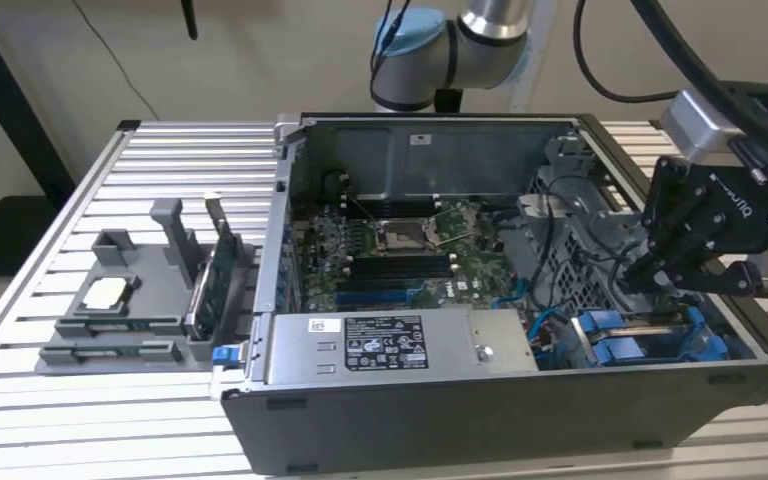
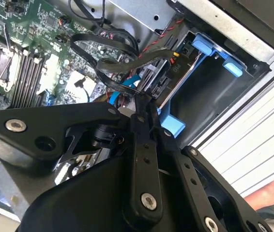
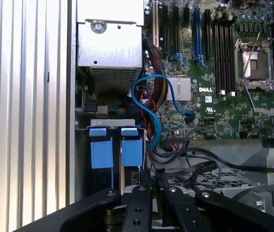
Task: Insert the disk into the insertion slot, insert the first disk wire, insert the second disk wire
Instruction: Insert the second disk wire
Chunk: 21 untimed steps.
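Observation:
The disk's blue carrier (image 1: pixel 624 345) sits low in the case at the exterior view's right, inside the dark-grey insertion slot (image 1: pixel 711 345). In both wrist views its blue tabs (image 3: pixel 131 151) (image 2: pixel 215 53) stand at the slot's (image 2: pixel 214 96) mouth. A thin silver edge runs between them. My gripper (image 1: pixel 654 272) hangs just above the slot with its fingers closed together. Its fingertips (image 2: pixel 143 102) rest among a black disk wire (image 2: pixel 103 64) and a thin blue wire (image 2: pixel 125 89) at the disk's inner end. Whether a wire is pinched between them is hidden.
A grey labelled power-supply box (image 1: pixel 398 345) lies along the case front. The green motherboard (image 1: pixel 398 250) fills the case floor. A grey fixture (image 1: pixel 131 300) with parts stands on the slatted table (image 1: pixel 77 420) at the exterior view's left. Loose cables (image 3: pixel 190 162) crowd the space beside the slot.

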Tool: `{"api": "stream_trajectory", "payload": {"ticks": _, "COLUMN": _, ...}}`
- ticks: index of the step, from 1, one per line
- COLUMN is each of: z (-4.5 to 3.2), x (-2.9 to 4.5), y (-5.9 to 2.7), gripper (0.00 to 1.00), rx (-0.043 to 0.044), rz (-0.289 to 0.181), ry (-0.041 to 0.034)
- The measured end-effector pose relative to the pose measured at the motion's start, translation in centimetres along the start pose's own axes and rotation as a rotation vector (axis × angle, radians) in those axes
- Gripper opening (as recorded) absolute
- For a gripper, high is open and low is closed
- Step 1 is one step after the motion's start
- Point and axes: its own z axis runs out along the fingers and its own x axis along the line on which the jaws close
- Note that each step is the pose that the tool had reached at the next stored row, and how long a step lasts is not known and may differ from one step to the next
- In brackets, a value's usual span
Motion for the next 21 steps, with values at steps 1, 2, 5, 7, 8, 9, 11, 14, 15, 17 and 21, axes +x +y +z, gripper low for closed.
{"api": "stream_trajectory", "payload": {"ticks": 1, "z": 0.04, "x": 0.01, "y": 0.01, "gripper": 0.16, "rx": 0.0009, "rz": 0.000, "ry": -0.0002}}
{"api": "stream_trajectory", "payload": {"ticks": 2, "z": 0.06, "x": 0.01, "y": 0.01, "gripper": 0.16, "rx": 0.0020, "rz": 0.000, "ry": 0.0000}}
{"api": "stream_trajectory", "payload": {"ticks": 5, "z": 0.24, "x": 0.04, "y": 0.05, "gripper": 0.16, "rx": 0.0092, "rz": -0.001, "ry": 0.0000}}
{"api": "stream_trajectory", "payload": {"ticks": 7, "z": 0.43, "x": 0.07, "y": 0.13, "gripper": 0.16, "rx": 0.0183, "rz": -0.003, "ry": -0.0003}}
{"api": "stream_trajectory", "payload": {"ticks": 8, "z": 0.53, "x": 0.09, "y": 0.20, "gripper": 0.16, "rx": 0.0235, "rz": -0.003, "ry": -0.0004}}
{"api": "stream_trajectory", "payload": {"ticks": 9, "z": 0.63, "x": 0.10, "y": 0.27, "gripper": 0.16, "rx": 0.0285, "rz": -0.004, "ry": -0.0004}}
{"api": "stream_trajectory", "payload": {"ticks": 11, "z": 0.80, "x": 0.13, "y": 0.41, "gripper": 0.16, "rx": 0.0370, "rz": -0.005, "ry": -0.0004}}
{"api": "stream_trajectory", "payload": {"ticks": 14, "z": 0.93, "x": 0.20, "y": 0.49, "gripper": 0.16, "rx": 0.0434, "rz": -0.006, "ry": -0.0003}}
{"api": "stream_trajectory", "payload": {"ticks": 15, "z": 0.94, "x": 0.24, "y": 0.49, "gripper": 0.16, "rx": 0.0439, "rz": -0.006, "ry": -0.0002}}
{"api": "stream_trajectory", "payload": {"ticks": 17, "z": 0.94, "x": 0.27, "y": 0.50, "gripper": 0.16, "rx": 0.0445, "rz": -0.006, "ry": 0.0010}}
{"api": "stream_trajectory", "payload": {"ticks": 21, "z": 0.95, "x": 0.28, "y": 0.50, "gripper": 0.16, "rx": 0.0449, "rz": -0.006, "ry": 0.0028}}
